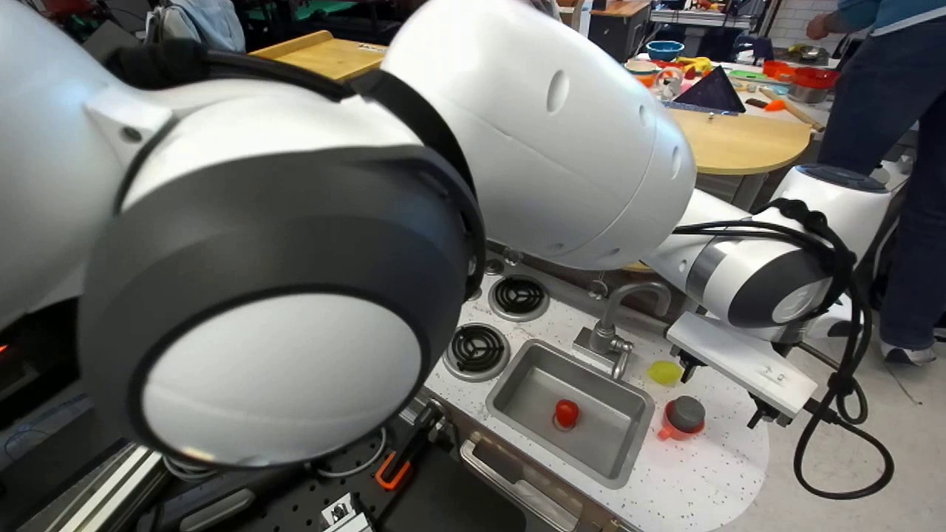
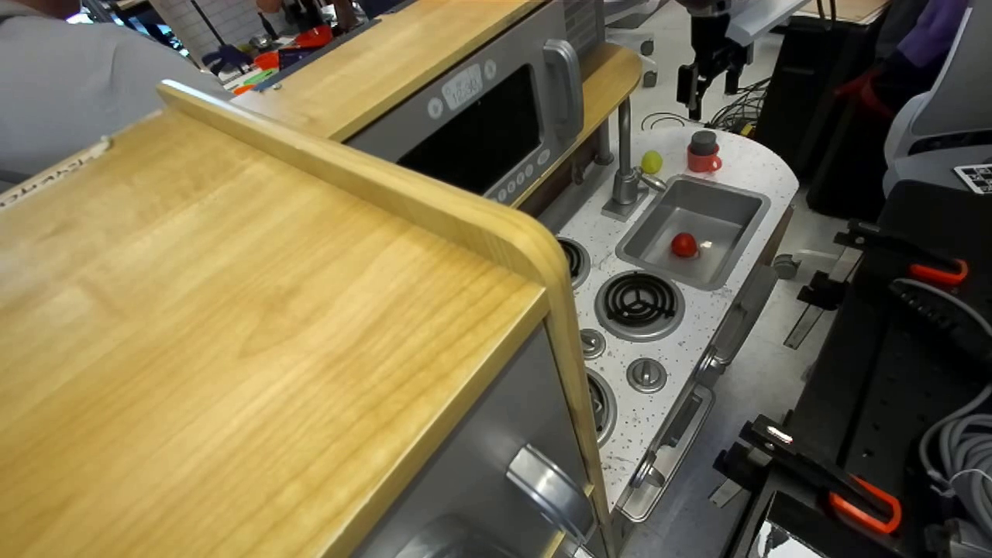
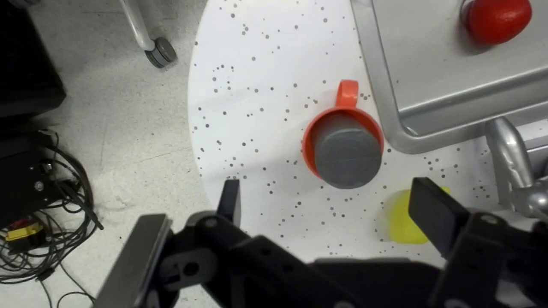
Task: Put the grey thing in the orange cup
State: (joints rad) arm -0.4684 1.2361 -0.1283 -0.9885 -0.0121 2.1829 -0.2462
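Since the lump (image 3: 349, 158) already sits in the cup (image 2: 703, 162), its top above the rim, and our gripper (image 3: 330, 199) is empty with jaws wide apart, we would do best to back off smoothly, jaws spread, so neither finger knocks the lump.

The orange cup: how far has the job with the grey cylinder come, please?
Done: the grey cylinder sits in the orange cup, its top above the rim. In hand: nothing; the gripper is open and empty. Left: perhaps only to move it away, since it hovers nearby.
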